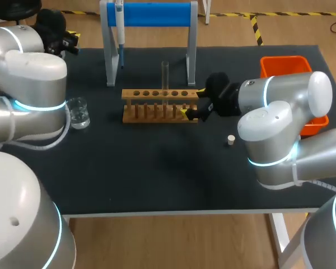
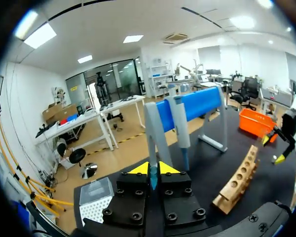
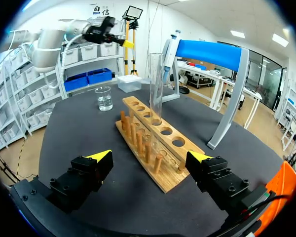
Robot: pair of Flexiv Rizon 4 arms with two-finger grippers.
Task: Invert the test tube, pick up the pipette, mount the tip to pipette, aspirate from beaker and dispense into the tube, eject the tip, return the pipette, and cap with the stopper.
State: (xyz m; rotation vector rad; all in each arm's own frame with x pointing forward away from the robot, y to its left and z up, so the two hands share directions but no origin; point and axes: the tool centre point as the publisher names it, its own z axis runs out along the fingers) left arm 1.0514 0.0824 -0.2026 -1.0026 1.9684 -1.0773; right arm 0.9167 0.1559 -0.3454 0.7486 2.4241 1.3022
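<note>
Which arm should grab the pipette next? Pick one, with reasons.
Left. The left hand faces the pipette hanging on the blue stand just ahead; the right hand is across at the wooden rack.

Clear test tube [image 1: 164, 78] upright in rack [image 1: 127, 94]; beaker [image 1: 78, 112] at rack's 9 o'clock, stopper [image 1: 231, 139] 4 o'clock, pipette [image 1: 120, 33] hanging 11 o'clock.

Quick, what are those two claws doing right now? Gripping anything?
Left gripper: closed, something thin in it.
Right gripper: open wide, empty, facing the rack.
</note>
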